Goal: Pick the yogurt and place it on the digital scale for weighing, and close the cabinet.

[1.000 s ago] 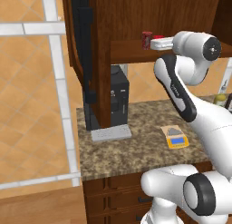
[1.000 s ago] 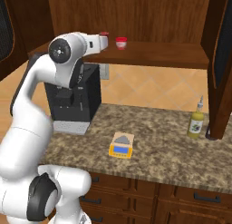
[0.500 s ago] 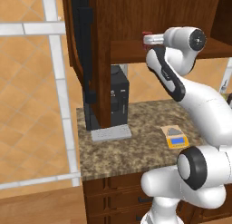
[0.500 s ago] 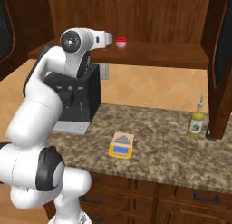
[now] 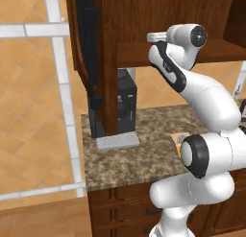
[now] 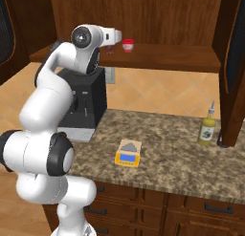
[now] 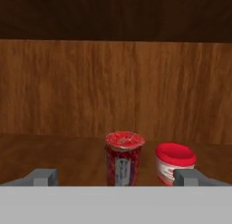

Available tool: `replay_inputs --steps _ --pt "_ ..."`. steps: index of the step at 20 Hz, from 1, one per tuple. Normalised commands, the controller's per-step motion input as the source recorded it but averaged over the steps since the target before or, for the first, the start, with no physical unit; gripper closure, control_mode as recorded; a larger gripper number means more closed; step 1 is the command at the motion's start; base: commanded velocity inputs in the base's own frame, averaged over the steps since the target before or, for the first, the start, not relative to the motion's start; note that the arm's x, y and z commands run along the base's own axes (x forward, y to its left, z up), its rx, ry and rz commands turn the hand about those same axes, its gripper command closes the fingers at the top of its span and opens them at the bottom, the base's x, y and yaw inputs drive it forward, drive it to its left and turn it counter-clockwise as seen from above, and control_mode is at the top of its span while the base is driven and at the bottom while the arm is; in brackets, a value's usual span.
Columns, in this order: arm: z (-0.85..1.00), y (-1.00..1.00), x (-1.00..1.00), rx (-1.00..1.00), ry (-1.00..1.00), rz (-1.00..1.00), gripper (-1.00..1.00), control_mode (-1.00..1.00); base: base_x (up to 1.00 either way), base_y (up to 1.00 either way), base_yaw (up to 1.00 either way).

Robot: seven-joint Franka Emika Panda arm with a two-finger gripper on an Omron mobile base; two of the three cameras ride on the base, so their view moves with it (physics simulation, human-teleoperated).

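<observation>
On the open cabinet's shelf (image 6: pixel 162 56) stands the yogurt (image 7: pixel 123 160), a tall dark red container. In the hand view it sits ahead of my gripper (image 7: pixel 115 177), whose fingertips (image 7: pixel 43 177) are spread wide and hold nothing. From the right base view the yogurt (image 6: pixel 111 49) is partly hidden behind my hand, and the gripper (image 6: pixel 118 36) reaches in at shelf height. The left base view shows the gripper (image 5: pixel 152 37) at the shelf's edge. The yellow digital scale (image 6: pixel 128 153) lies on the counter below. Both cabinet doors (image 6: pixel 234 48) stand open.
A shorter red-and-white cup (image 7: pixel 175 163) stands just right of the yogurt. A black coffee machine (image 6: pixel 84 105) sits under the shelf at the left. A small bottle (image 6: pixel 207 130) stands on the granite counter (image 6: pixel 172 149) near the right door. The left door (image 5: pixel 89 63) hangs beside the machine.
The arm has swung round and carried the hand up and forward to the shelf, closer to the yogurt. The jaws have stayed wide apart.
</observation>
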Motion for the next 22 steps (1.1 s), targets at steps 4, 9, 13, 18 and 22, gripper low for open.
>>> replay_inputs --steps 4,9,13,18,22 --pt "-0.08 0.0 0.52 0.0 0.0 0.0 -1.0 -1.0 0.0 0.0 0.0" --pt "-0.11 0.0 0.38 0.0 0.0 0.0 -1.0 -1.0 0.0 0.0 0.0" --pt "-0.25 0.0 0.31 0.0 0.0 0.0 -1.0 -1.0 0.0 0.0 0.0" --pt "-0.32 0.0 0.26 0.0 0.0 0.0 -1.0 -1.0 0.0 0.0 0.0" --pt "-0.01 0.0 0.36 0.0 0.0 0.0 -1.0 -1.0 0.0 0.0 0.0"
